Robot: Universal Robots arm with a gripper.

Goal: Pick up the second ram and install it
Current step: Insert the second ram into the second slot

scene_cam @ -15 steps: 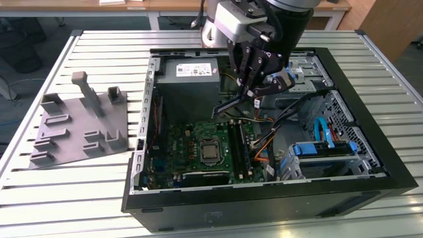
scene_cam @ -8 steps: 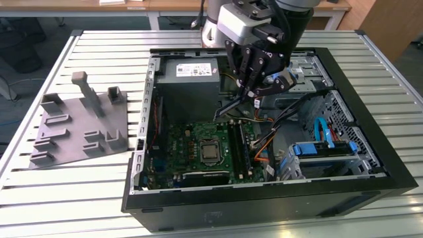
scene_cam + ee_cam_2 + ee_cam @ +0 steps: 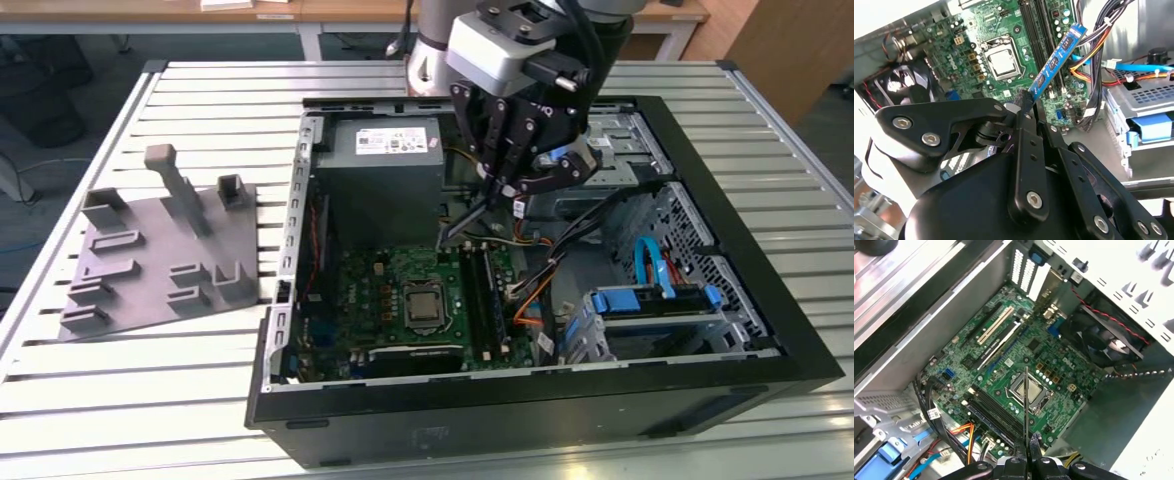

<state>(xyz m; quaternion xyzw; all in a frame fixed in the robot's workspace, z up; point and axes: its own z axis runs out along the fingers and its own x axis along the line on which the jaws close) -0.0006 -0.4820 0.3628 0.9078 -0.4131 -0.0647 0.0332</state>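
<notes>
Second wrist view tells the most: the black two-finger gripper (image 3: 1023,100) is closed narrow on one short end of the second ram (image 3: 1056,60), a thin, long, dark blue circuit-board stick with black chips and a small white label. The stick reaches out from the fingertips with its other end free and is tilted over the green motherboard (image 3: 979,30). Holding it by the end probably keeps both long edges clear, so that nothing of the gripper comes between the stick and a slot.

In the first wrist view the stick (image 3: 1025,405) is seen edge-on as a fine line. It lies above the board, beside the square silver processor socket (image 3: 1026,390) and near the long black memory slots (image 3: 994,412) — it is not seated in any of them.

In the exterior view the gripper (image 3: 497,195) hangs over the open black computer case (image 3: 534,400). The stick (image 3: 467,222) slants down from the gripper, and its low end is near the far end of the slots (image 3: 483,290) but appears apart from them.
</notes>
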